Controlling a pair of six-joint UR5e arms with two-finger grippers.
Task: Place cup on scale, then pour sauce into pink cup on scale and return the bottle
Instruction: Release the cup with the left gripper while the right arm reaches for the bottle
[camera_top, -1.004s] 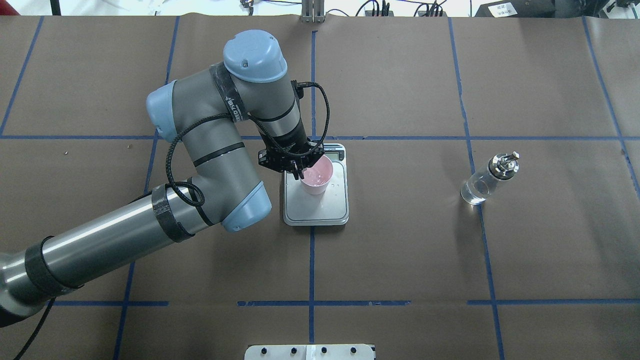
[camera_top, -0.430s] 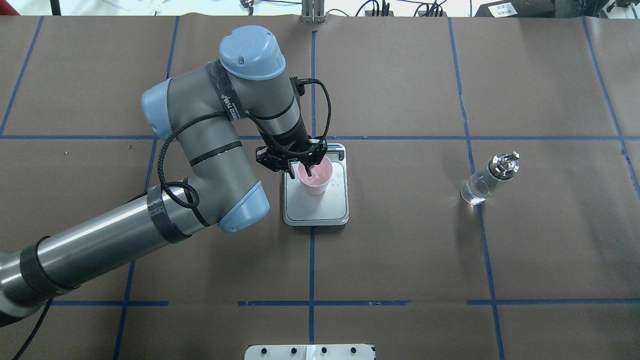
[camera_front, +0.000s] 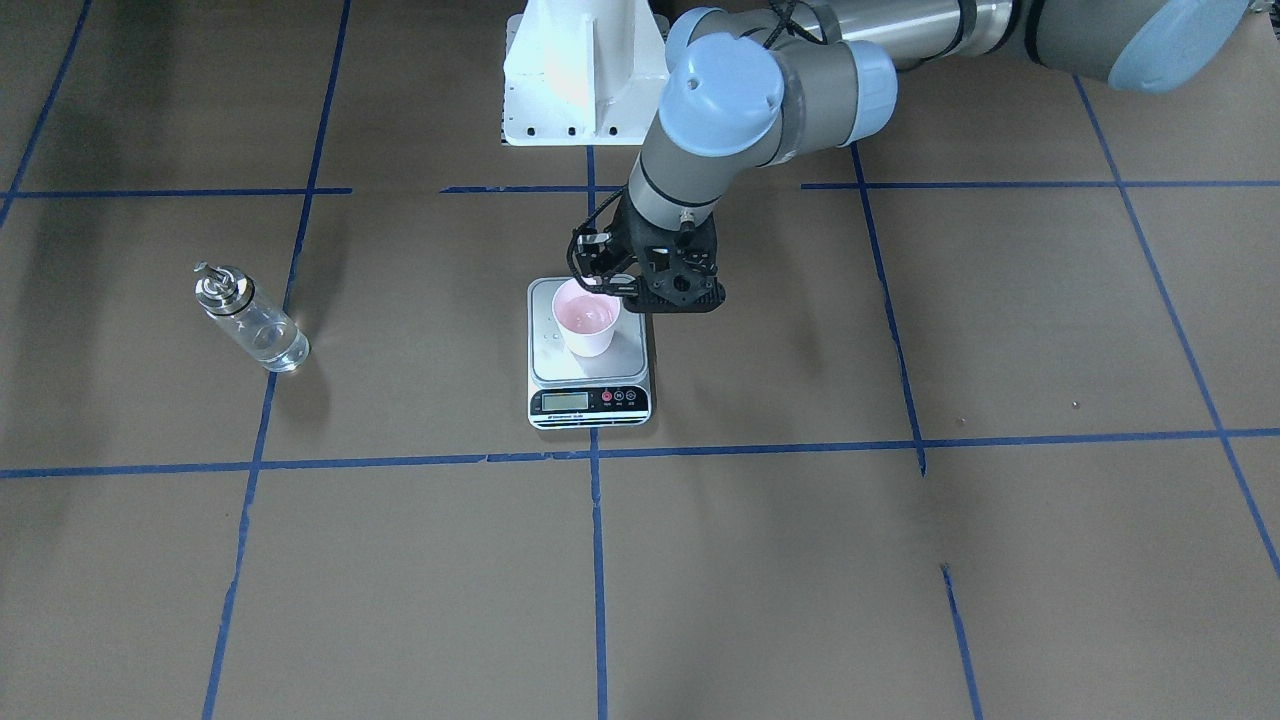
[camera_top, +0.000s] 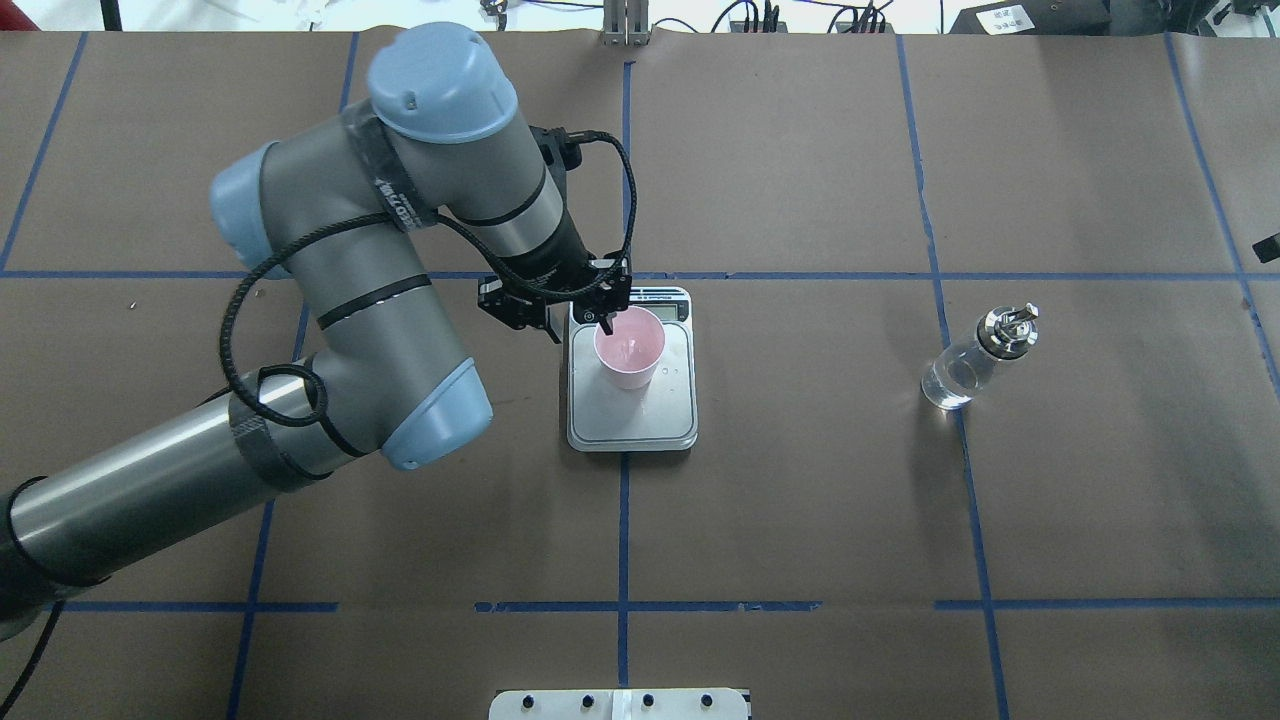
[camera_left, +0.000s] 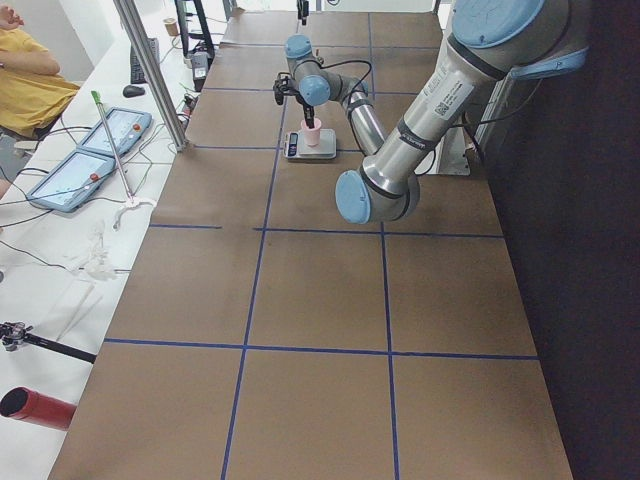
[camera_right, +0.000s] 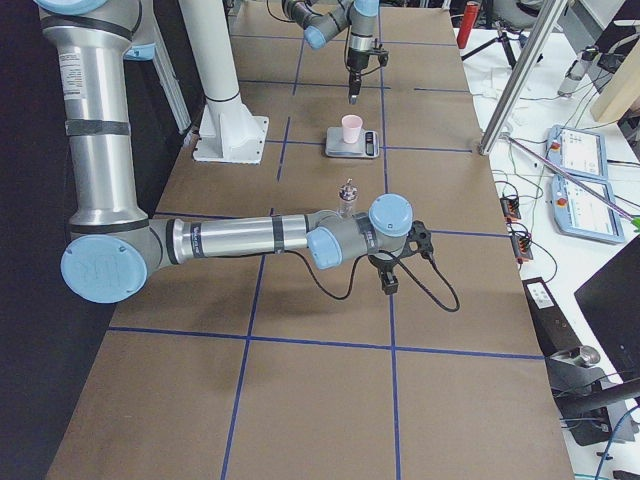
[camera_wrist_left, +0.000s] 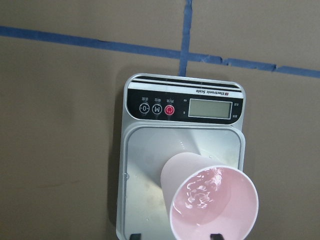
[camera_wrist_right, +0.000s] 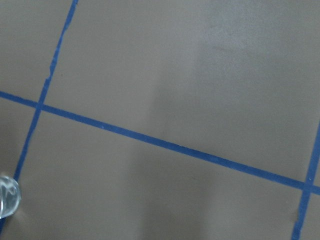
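The pink cup (camera_top: 630, 352) stands upright on the silver scale (camera_top: 640, 418) at the table's middle, nearer the display end; both show in the front view, cup (camera_front: 587, 320) and scale (camera_front: 590, 400). My left gripper (camera_top: 580, 328) hangs open just above the cup's rim on the robot's side, holding nothing; in the left wrist view its fingertips (camera_wrist_left: 215, 235) straddle the cup's wall. The glass bottle (camera_top: 968, 365) with its silver spout stands alone to the right. My right gripper (camera_right: 390, 280) hovers near the bottle (camera_right: 348, 195); it is open.
Brown paper with blue tape lines covers the table. The white robot base (camera_front: 580, 70) stands at the robot's edge. A side bench with tablets (camera_right: 580, 180) and a metal post (camera_right: 520, 70) runs along the operators' side.
My left arm has risen, lifting the gripper off the cup. The cup stays on the scale. The bottle has not moved.
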